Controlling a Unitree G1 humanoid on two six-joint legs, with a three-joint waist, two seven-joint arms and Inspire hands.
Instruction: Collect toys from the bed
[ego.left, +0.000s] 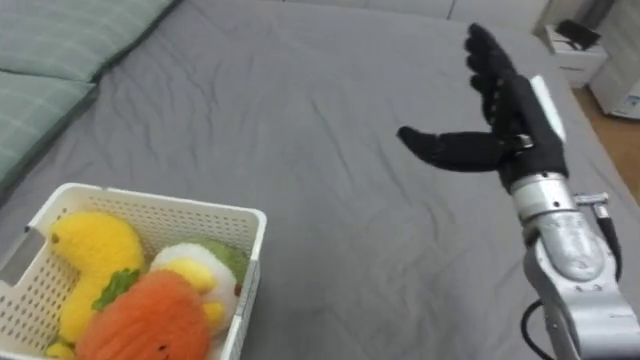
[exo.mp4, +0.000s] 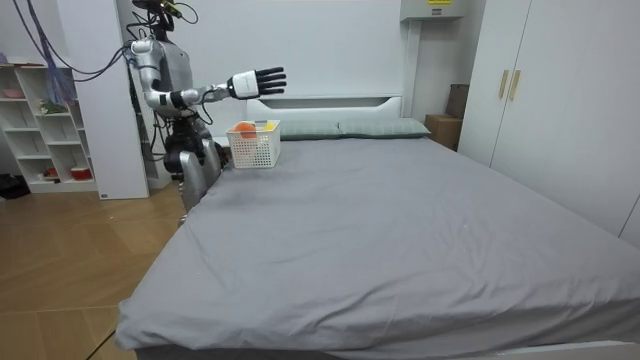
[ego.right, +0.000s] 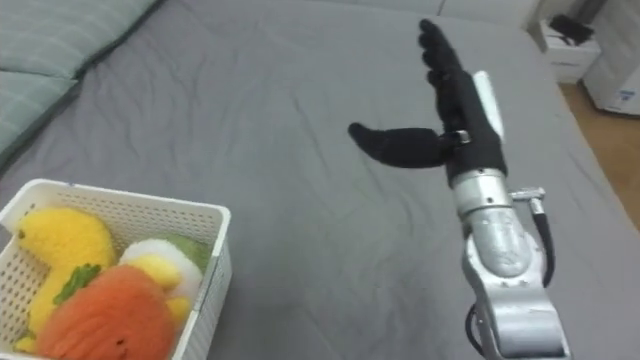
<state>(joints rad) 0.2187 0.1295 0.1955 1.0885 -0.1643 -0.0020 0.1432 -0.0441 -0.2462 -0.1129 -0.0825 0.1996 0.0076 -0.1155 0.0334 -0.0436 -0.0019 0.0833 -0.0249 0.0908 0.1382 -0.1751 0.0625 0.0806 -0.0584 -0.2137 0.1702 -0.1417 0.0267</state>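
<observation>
**Here: toys lie in the basket, right hand open and empty over the bed**

Left eye view: three plush toys sit packed together in a white latticed basket at the lower left, which stands on the grey bed. A yellow toy lies against the basket's left side. A round orange toy with a green leaf lies at the front. A white-and-green toy lies by the right wall. The right hand shows at the upper right, well apart from the basket, with bare sheet between them. Its fingers are straight and point away up the bed, and the thumb is spread out toward the left. It holds nothing and touches none of the toys.

Right eye view: the same layout, with the basket low in the left corner and the flat, spread hand right of the middle. Pale checked pillows lie beyond the basket at the upper left.

Room view: the robot stands at the bedside by the head of the bed, on the room view's left. Its right arm is stretched out about level, and the spread hand shows raised above the basket and clear of it. The basket sits on the bed's far corner just beside the pillows, with a patch of orange showing inside.
</observation>
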